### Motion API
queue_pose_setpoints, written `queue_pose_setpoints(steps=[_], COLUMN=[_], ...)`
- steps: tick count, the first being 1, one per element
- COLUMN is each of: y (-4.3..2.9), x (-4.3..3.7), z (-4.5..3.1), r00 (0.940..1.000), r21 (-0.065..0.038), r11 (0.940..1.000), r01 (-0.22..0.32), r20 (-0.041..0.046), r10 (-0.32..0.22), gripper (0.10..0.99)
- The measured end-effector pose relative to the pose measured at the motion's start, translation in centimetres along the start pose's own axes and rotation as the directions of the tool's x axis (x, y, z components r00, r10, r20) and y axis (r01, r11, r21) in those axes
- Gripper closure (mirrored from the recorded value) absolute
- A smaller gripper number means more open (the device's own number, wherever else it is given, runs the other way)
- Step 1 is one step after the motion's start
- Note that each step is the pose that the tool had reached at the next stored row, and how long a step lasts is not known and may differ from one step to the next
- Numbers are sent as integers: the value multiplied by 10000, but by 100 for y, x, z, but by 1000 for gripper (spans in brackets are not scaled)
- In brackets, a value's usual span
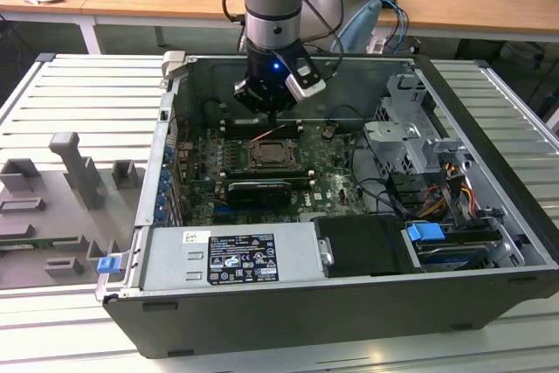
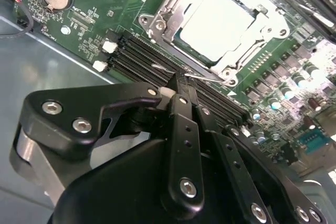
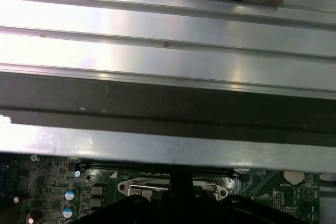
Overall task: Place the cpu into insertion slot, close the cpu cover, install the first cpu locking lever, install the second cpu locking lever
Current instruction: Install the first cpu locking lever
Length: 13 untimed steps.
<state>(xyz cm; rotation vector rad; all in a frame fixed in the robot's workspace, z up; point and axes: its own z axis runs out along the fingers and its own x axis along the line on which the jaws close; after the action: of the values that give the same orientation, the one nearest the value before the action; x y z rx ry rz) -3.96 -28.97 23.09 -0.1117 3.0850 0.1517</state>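
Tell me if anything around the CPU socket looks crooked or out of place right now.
One thing stands out: the socket's thin lever juts out at an angle. In the second wrist view the cpu lies flat and square in the insertion slot, framed evenly by the cpu cover. The end effector sits just beside the socket's edge.

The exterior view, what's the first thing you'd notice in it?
The big open computer case on the ribbed metal table, with the arm reaching down into it. Its gripper hangs just above the insertion slot on the green board. In the second wrist view, the shiny pale cpu already lies under the cpu cover.
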Motion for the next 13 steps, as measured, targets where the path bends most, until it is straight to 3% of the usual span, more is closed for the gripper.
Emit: queue_pose_setpoints(steps=[3, 13], y=[-5, -20], x=[-18, -91], z=[41, 156], r00=[10000, 10000], r21=[-5, -66], r11=[10000, 10000], r01=[-6, 2], r20=[-59, -96], r10=[6, -3], gripper=[980, 980])
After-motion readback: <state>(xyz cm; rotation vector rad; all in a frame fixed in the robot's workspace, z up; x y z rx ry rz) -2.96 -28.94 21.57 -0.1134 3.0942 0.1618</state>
